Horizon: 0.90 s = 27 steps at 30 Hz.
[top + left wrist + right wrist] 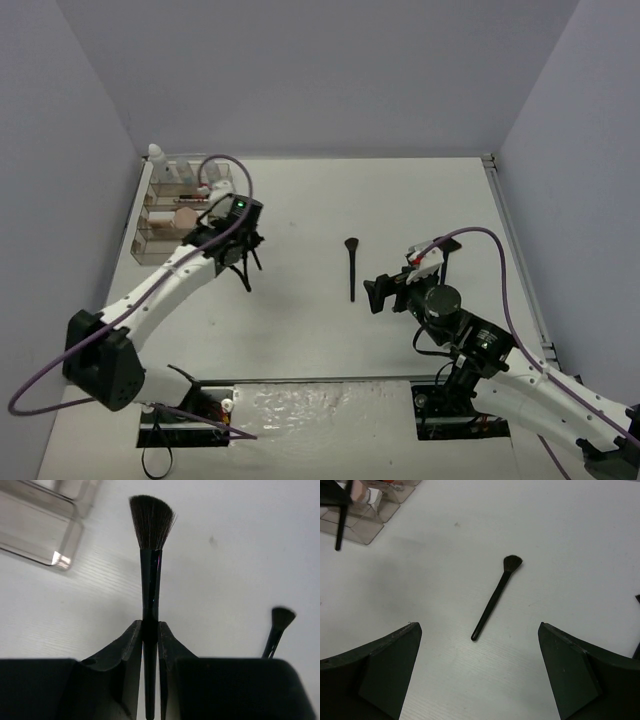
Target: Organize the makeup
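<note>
My left gripper [241,262] is shut on a black brush [150,565], gripped mid-handle with the bristles pointing away from the jaws [150,630], just off the corner of the clear smoky organizer [45,525]. A second black brush [351,268] lies loose on the table in the middle; it shows in the right wrist view [495,600] and at the edge of the left wrist view [277,630]. My right gripper [385,292] is open and empty, just right of that brush's handle end, its jaws [477,626] wide apart.
The organizer [150,235] stands at the far left by the wall, holding a white bottle [157,152], a tan compact [185,213] and other small items. It shows in the right wrist view's top left corner [365,520]. White walls enclose the table.
</note>
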Tool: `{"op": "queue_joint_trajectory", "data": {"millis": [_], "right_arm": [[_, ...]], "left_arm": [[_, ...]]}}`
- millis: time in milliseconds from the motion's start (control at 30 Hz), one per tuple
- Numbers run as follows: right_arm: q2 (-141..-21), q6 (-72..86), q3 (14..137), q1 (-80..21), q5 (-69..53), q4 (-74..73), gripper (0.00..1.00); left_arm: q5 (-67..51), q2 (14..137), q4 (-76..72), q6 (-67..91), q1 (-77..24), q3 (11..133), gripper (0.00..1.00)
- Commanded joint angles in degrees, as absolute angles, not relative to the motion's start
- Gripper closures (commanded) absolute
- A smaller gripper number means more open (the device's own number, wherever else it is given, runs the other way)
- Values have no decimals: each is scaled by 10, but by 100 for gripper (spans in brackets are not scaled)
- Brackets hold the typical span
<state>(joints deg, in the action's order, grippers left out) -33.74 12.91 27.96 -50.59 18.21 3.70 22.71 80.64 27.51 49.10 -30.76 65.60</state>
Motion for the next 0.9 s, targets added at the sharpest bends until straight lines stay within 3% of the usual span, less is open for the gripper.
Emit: {"op": "queue_joint_trajectory", "data": {"millis": [0, 167, 433, 867], "right_arm": [[-334, 130, 279, -503, 187, 85, 0], [-329, 131, 275, -504, 180, 89, 0], [-327, 134, 270, -504, 181, 88, 0], [-338, 137, 268, -504, 185, 86, 0]], "left_arm": [[277, 717, 331, 589, -197, 627, 100], [232, 713, 333, 627, -81, 622, 100], [169, 814, 296, 682, 34, 675, 100], [181, 947, 322, 803, 59, 756, 100]]}}
